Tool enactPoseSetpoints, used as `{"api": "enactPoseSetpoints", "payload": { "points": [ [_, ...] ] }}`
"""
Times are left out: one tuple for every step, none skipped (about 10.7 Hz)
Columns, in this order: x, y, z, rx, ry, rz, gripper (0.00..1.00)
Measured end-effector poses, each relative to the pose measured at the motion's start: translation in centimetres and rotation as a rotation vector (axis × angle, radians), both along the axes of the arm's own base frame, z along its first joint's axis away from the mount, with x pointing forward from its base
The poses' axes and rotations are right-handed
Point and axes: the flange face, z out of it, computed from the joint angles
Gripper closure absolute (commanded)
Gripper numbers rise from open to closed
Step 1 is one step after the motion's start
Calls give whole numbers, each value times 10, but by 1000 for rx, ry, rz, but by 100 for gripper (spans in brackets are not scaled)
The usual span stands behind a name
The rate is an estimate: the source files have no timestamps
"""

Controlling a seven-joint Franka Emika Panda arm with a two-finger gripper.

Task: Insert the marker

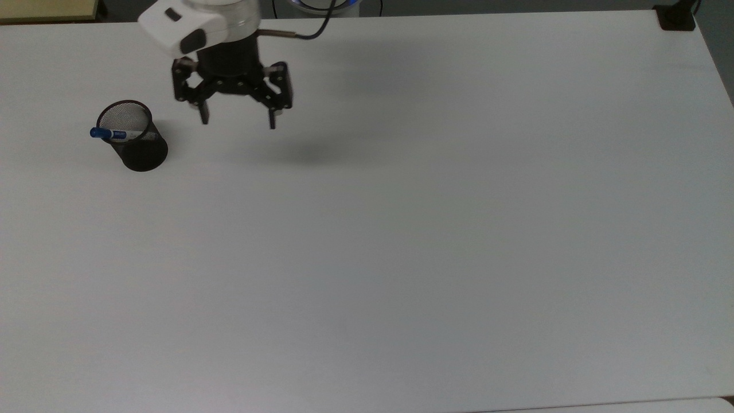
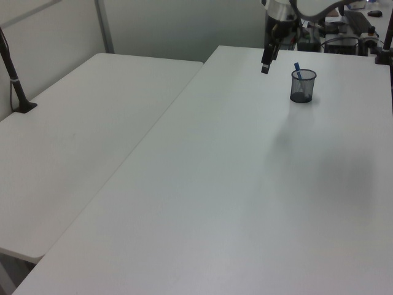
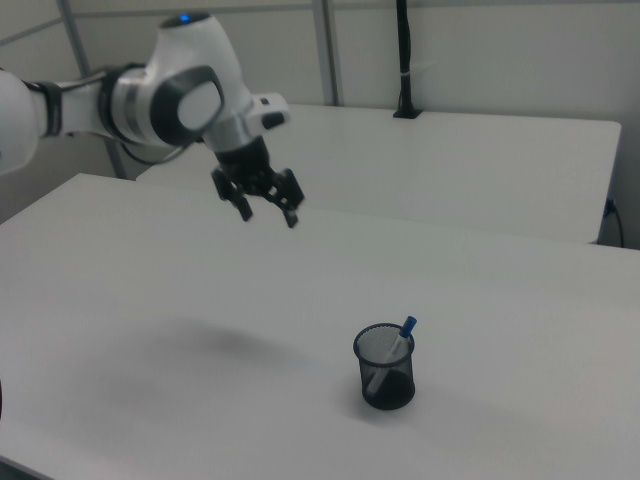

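The marker (image 1: 112, 133) (image 3: 396, 345) (image 2: 296, 68) stands slanted inside the black mesh cup (image 1: 136, 144) (image 3: 384, 366) (image 2: 303, 86), its blue cap poking over the rim. My gripper (image 1: 237, 121) (image 3: 267, 213) hangs open and empty above the table, well to the top view's right of the cup. In the left view the gripper (image 2: 266, 64) sits to the left view's left of the cup.
A wide white table (image 1: 401, 229) carries the cup near the top view's upper left. A second white table (image 2: 80, 135) adjoins it at the left view's left. A black clamp (image 1: 676, 20) sits on the far right corner in the top view.
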Motion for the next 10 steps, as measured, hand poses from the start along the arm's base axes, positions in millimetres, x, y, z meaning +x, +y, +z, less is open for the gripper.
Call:
{"api": "enactPoseSetpoints", "payload": {
  "points": [
    [-3,19,13,5,45,2,0],
    [-8,34,27,7,84,7,0],
    [-14,43,43,8,114,6,0],
    [-20,47,60,9,123,1,0],
    [-25,48,76,12,119,-16,0],
    [-29,48,83,12,119,-33,0],
    [-30,48,88,12,117,-48,0],
    [-32,47,88,12,128,-61,0],
    [-33,45,88,13,138,-78,0],
    [-34,44,87,14,143,-91,0]
  ]
}}
